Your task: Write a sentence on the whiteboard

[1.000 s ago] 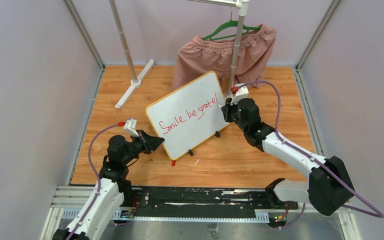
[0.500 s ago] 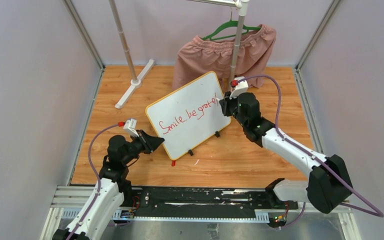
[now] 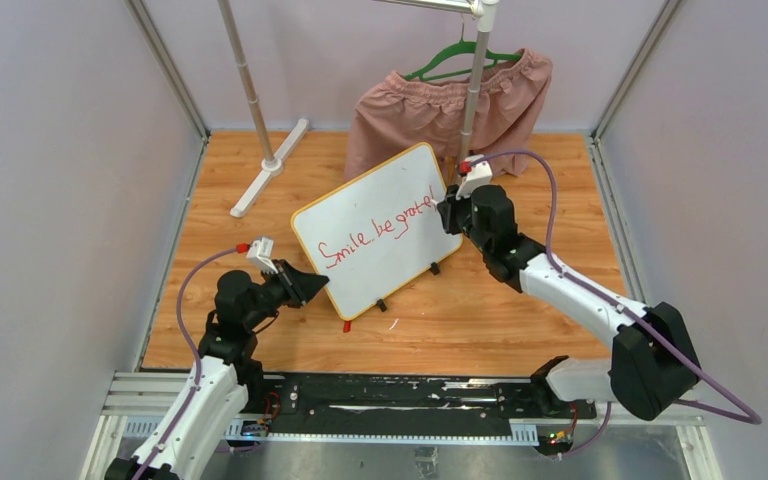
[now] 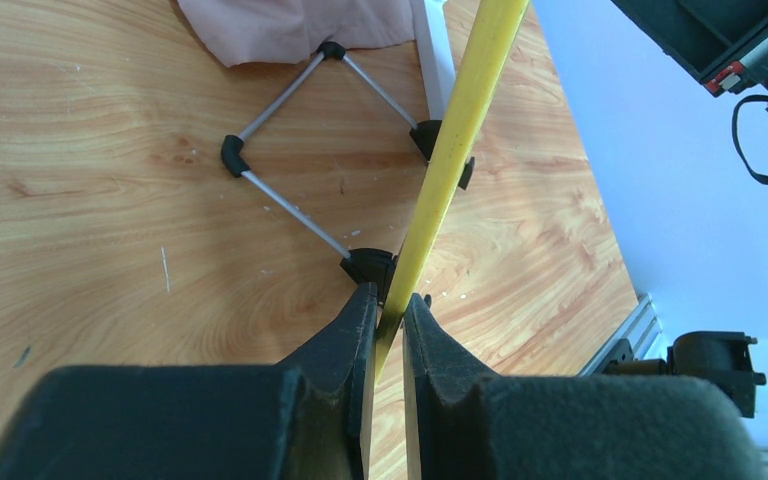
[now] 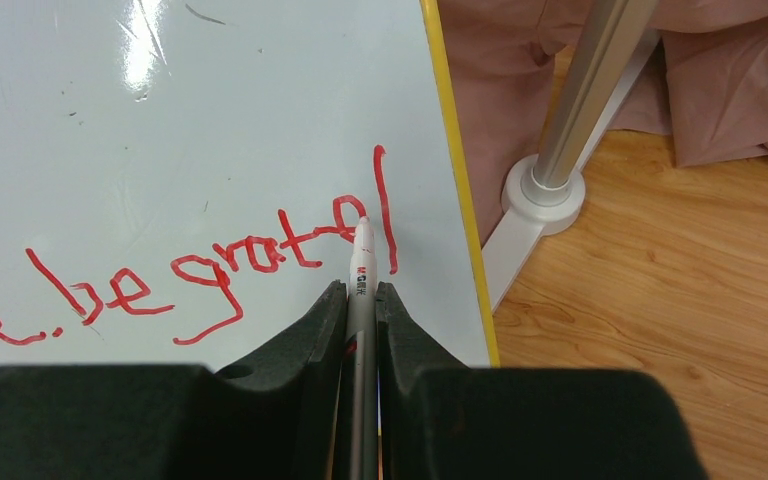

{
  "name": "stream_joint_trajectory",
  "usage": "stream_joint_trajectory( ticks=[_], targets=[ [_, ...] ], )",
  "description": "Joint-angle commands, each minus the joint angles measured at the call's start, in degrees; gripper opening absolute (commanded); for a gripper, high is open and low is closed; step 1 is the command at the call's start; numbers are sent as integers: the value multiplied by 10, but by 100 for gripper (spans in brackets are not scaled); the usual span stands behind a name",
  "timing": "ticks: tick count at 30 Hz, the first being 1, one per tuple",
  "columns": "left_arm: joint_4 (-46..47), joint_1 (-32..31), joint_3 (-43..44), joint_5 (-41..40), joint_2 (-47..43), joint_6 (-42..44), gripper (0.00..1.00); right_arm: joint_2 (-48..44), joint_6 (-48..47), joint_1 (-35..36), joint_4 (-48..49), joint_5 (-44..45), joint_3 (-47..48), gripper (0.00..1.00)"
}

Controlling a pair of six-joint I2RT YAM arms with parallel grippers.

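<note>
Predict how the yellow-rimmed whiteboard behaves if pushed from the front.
The yellow-rimmed white whiteboard is probably stiff: its edge runs straight from the left end effector. It likely tips easily, standing tilted on black clip feet and a thin wire stand. Its glossy face looks slippery.

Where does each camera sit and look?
Top camera: high behind the robot, looking down at the white rectangular yellow-rimmed whiteboard; left arm and right arm show.
Left wrist camera: on that arm, looking along the left end effector pinching the board's yellow edge.
Right wrist camera: on that arm, looking along the right end effector holding a silver marker pen at the red handwritten words.
Shared: top and right wrist views both show the red words.
</note>
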Motion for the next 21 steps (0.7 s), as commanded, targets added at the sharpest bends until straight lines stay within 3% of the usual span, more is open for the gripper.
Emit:
stream_joint_trajectory(
  ticks=[1,21],
  targets=[
    [-26,-4,11,-1,-2,2,0,9,-7,5,9,4,19,0],
    [-25,-4,12,-1,0,3,0,21,-15,-10,18,27,27,0]
  ],
)
